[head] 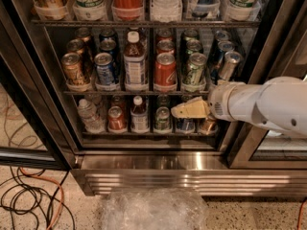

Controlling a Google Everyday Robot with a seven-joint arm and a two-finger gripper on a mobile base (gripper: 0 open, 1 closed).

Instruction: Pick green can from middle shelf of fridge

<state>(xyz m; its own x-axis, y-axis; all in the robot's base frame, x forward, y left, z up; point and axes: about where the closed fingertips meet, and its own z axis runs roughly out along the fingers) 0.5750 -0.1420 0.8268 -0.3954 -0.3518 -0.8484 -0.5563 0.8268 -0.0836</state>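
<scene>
The green can [194, 71] stands upright at the front of the middle shelf [115, 93] of the fridge [144, 163], right of a red Coca-Cola can [165, 72] and left of a slim blue-and-silver can [229, 65]. More green cans stand behind it. My gripper [184, 110], cream-coloured on a white arm [268, 104], reaches in from the right. It points left, just below the middle shelf's rail, under the green can and in front of the lower shelf's cans. It holds nothing that I can see.
The middle shelf also holds a gold can [74, 70], a blue can [104, 70] and a bottle [135, 63]. The lower shelf holds bottles and cans [116, 119]. The glass door's frame [249, 128] is on the right. Cables [29, 200] and crumpled plastic [153, 210] lie on the floor.
</scene>
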